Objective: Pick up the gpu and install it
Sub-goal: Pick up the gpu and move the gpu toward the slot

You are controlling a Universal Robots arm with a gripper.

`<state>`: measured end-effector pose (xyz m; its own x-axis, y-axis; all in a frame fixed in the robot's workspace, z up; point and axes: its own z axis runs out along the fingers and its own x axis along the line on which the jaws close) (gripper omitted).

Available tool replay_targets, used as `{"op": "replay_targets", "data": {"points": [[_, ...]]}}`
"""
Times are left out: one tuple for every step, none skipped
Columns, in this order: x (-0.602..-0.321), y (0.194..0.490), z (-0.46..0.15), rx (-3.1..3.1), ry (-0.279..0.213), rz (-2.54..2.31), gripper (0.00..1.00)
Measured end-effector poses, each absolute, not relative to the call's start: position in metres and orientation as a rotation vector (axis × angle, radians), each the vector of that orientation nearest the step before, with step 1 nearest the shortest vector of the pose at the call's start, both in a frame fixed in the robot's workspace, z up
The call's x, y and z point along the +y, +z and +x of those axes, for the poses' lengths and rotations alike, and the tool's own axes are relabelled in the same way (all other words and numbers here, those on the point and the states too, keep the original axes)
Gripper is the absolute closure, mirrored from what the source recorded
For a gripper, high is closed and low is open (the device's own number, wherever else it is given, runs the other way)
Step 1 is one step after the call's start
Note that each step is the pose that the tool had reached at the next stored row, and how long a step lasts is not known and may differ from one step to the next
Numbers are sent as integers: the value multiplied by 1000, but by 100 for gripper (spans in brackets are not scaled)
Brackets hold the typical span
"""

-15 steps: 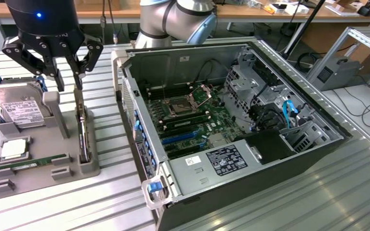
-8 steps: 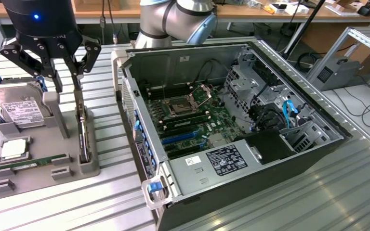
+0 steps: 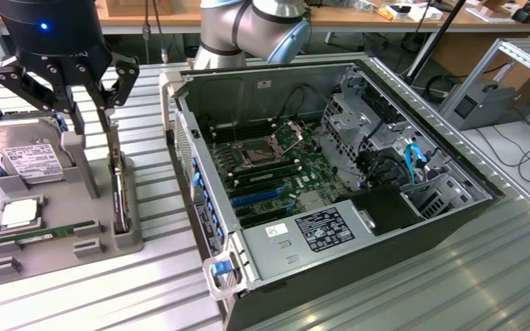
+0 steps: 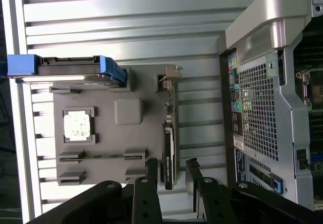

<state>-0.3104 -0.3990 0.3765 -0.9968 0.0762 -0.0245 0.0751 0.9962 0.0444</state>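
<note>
Over the tray point(image 3: 58, 265), my jaws hang part open, straddling one end of the gpu point(image 4: 168, 153), which stands on edge in its slot. Looks light, stiff but fragile, so I'd pinch the flat board faces gently, near the top edge, imo.

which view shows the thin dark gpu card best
The wrist view: the thin dark gpu card shows full length, edge-on, straddled by the open gripper. The exterior view gives a sliver partly behind the gripper.
</note>
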Motion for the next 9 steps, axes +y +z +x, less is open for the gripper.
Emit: {"op": "replay_targets", "data": {"points": [[-399,376,-312,3112,68,118,64],[-399,376,-313,3113,68,118,64],[-399,376,-314,3113,68,118,64],[-399,376,-315,3112,68,118,64],[-399,375,-316,3113,68,118,64],[-399,375,-317,3113,68,118,64],[-399,375,-317,3112,68,118,64],[-399,375,-318,3112,68,118,64],[-399,375,-319,3112,68,118,64]]}}
